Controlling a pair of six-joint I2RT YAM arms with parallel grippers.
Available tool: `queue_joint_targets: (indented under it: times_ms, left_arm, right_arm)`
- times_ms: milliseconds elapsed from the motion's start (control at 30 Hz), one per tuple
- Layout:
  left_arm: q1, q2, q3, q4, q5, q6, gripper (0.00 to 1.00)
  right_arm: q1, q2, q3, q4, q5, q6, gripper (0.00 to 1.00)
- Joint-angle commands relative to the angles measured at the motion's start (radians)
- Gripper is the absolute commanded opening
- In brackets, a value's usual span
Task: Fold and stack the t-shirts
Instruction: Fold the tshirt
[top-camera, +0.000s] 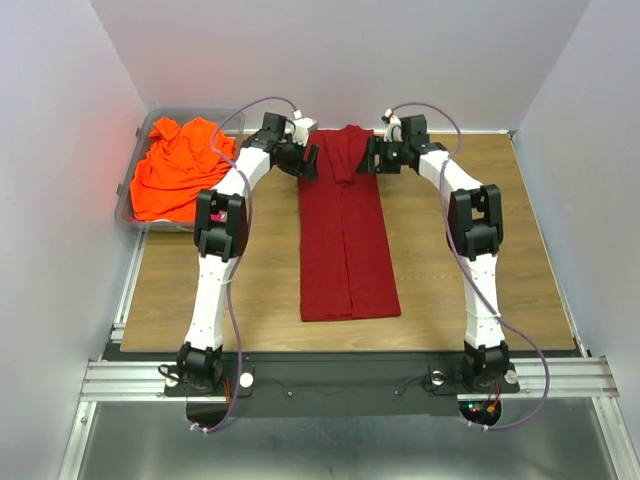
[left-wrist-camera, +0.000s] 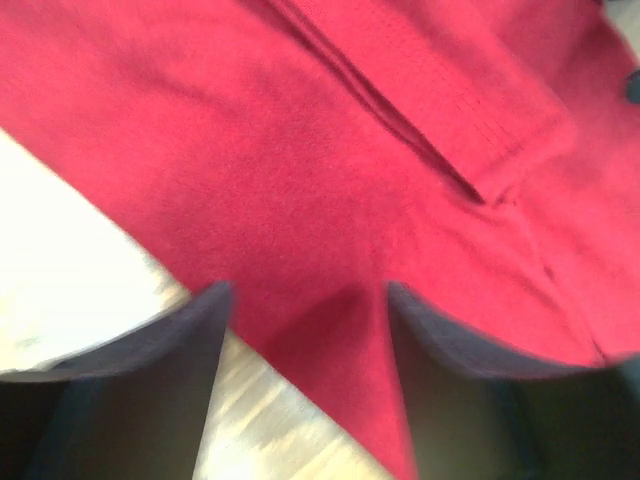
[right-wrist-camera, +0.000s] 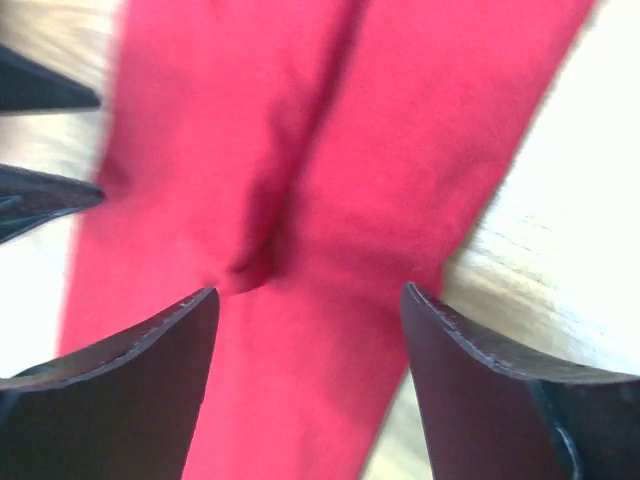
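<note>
Left gripper (left-wrist-camera: 308, 300): jaws apart over crimson shirt (top-camera: 345, 240)
Right gripper (right-wrist-camera: 307, 295): likewise spread
Bin (top-camera: 122, 208): orange shirt (top-camera: 180, 170) crumpled inside, seen only from above

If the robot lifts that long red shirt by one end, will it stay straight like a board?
Probably not. The red shirt lies in soft folds, so it would likely droop. It looks thin, so probably light. Pushed across the wooden table, it might bunch up.

The overhead view is evenly lit and sharp. Both wrist views are blurred, and the table (left-wrist-camera: 60, 250) beside the red shirt (left-wrist-camera: 330, 180) is washed out by glare.
</note>
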Motion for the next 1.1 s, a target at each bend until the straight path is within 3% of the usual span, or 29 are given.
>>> queue_joint_targets:
  times_ms: [0, 100, 233, 333, 400, 467, 500, 567, 667, 767, 900, 1067]
  left_arm:
    - [0.007, -0.328, -0.018, 0.040, -0.035, 0.149, 0.91]
    - [0.008, -0.507, -0.107, 0.063, -0.067, 0.220, 0.93]
    - [0.008, -0.759, -0.335, 0.130, -0.046, 0.296, 0.94]
    - [0.005, -1.004, -0.630, 0.227, -0.035, 0.330, 0.97]
    - [-0.002, -1.084, -0.787, 0.242, -0.006, 0.388, 0.99]
    - [-0.016, -1.190, -0.872, 0.219, 0.003, 0.439, 0.99]
    - [-0.031, -1.221, -0.907, 0.155, 0.027, 0.463, 0.99]
    - [-0.047, -1.304, -1.001, 0.049, 0.073, 0.612, 0.99]
    - [-0.117, -1.409, -1.157, -0.080, 0.100, 0.710, 0.96]
    - [-0.238, -1.514, -1.334, -0.118, 0.080, 0.744, 0.92]
    - [-0.337, -1.586, -1.524, -0.039, 0.078, 0.694, 0.80]
    - [-0.458, -1.594, -1.673, 0.060, 0.011, 0.646, 0.75]
  right_arm:
    - [-0.010, -0.308, -0.032, 0.024, -0.094, -0.071, 0.84]
    - [-0.007, -0.443, -0.126, -0.005, -0.122, -0.154, 0.91]
    - [-0.004, -0.653, -0.250, -0.070, -0.070, -0.312, 1.00]
    - [-0.003, -0.813, -0.386, -0.075, -0.013, -0.407, 1.00]
    - [-0.004, -0.932, -0.495, -0.076, 0.007, -0.497, 1.00]
    - [-0.004, -1.014, -0.557, -0.122, -0.045, -0.618, 1.00]
    - [0.005, -1.079, -0.580, -0.216, -0.088, -0.743, 1.00]
    - [0.023, -1.121, -0.640, -0.368, -0.089, -0.835, 1.00]
    - [0.037, -1.200, -0.768, -0.531, -0.078, -0.997, 0.96]
    - [0.078, -1.299, -0.971, -0.561, -0.033, -1.079, 0.90]
    - [0.171, -1.398, -1.199, -0.446, 0.046, -1.058, 0.66]
    - [0.284, -1.415, -1.361, -0.299, 0.099, -1.007, 0.59]
